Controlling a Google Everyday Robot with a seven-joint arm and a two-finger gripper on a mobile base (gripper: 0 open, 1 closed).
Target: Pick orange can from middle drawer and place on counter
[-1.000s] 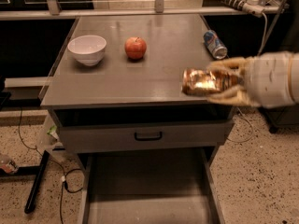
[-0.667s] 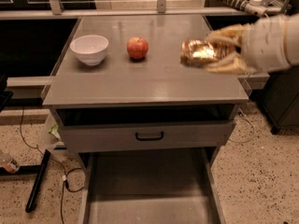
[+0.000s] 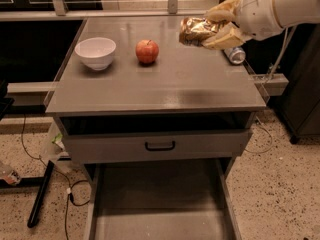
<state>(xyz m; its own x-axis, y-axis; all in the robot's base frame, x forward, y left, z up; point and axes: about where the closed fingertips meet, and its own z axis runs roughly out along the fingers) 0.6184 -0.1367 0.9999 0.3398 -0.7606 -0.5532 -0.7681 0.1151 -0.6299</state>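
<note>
So the gripper (image 3: 209, 30) is pinching the can (image 3: 192, 31), held up over the far right of the desk (image 3: 165, 86). The bowl (image 3: 95, 59) and apple (image 3: 147, 51) sit far left, side by side. The drawer (image 3: 160, 209) is pulled out, bare floor showing.

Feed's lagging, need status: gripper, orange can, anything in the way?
Gripper shut on orange can, above counter right rear. Not yet placed. Blue-and-white can just beside gripper; apple, bowl off left.
</note>
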